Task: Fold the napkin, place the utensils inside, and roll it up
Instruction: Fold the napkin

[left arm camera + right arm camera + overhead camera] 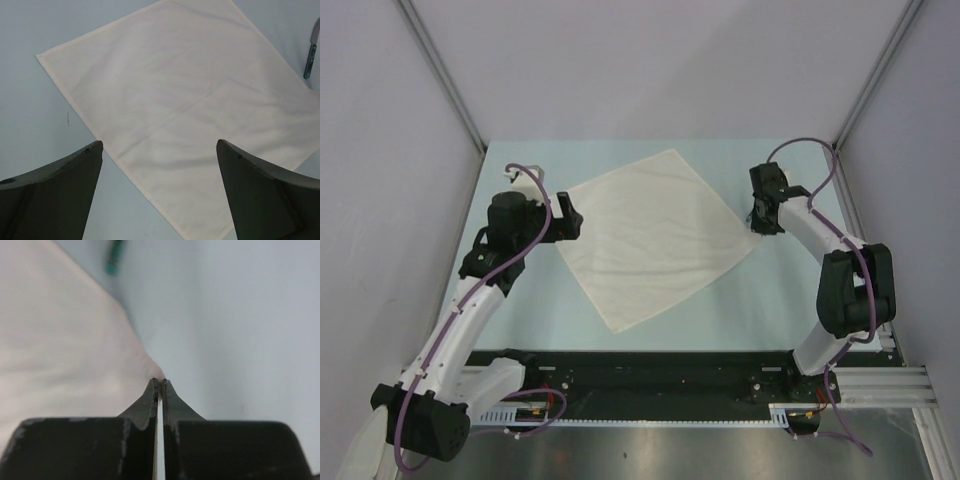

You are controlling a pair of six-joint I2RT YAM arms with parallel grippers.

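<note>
The cream napkin (655,235) lies flat on the pale blue table (760,310), turned like a diamond. My left gripper (570,222) is open and empty high above the napkin's left side; in the left wrist view the napkin (190,100) fills the space between its spread fingers (157,145). My right gripper (757,225) is shut on the napkin's right corner, and the right wrist view shows the cloth (60,350) pinched at the tips (160,381). The knife (310,55) lies on the table just past the napkin's right edge; its bluish handle (115,260) shows in the right wrist view. My right arm hides it from the top camera.
Grey walls close the table on the left, back and right. A black rail (650,375) with the arm bases runs along the near edge.
</note>
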